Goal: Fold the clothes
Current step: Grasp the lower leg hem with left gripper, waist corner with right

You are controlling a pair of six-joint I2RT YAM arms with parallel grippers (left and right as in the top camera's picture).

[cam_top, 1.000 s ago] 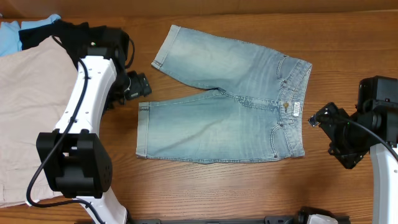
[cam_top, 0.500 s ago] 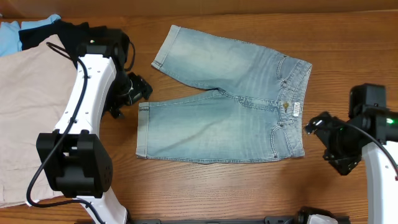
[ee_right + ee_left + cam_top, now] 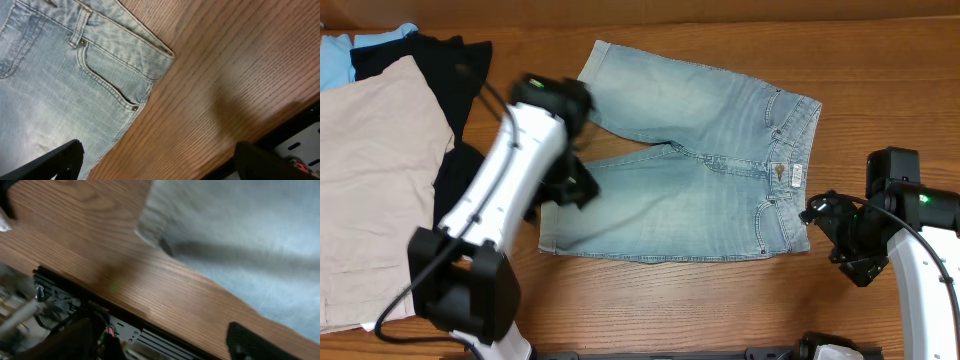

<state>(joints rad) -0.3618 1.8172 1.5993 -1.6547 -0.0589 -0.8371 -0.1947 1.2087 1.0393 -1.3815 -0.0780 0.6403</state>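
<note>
Nearest you, along the desk's (image 3: 880, 80) near edge, both arms are stationed at the ends of the denim shorts (image 3: 700, 175), and that placement looks deliberate. The right gripper (image 3: 820, 208) hangs just off the near waistband corner. Its wrist view shows its fingers (image 3: 55, 160) spread wide with only wood and the pocket corner ahead, so it is empty. The left gripper (image 3: 572, 185) sits over the hem of the near leg, jaws likewise parted and holding nothing. Its camera looks down on the hem corner and the bare strip of desk beside it. One hand at each end of the near side suggests you are set to pinch hem and waist together and carry that half over the other leg. The shorts lie flat mid-desk, waistband and label toward the right edge, legs splayed toward the left, not yet folded. Spread this smooth, they should crease cleanly. Farther back, the far leg angles toward the far edge. The beige shorts (image 3: 370, 180) and the black garment (image 3: 440, 60) sit by the left edge, probably parked clear of the work, though the black one is close to the left arm's reach.
</note>
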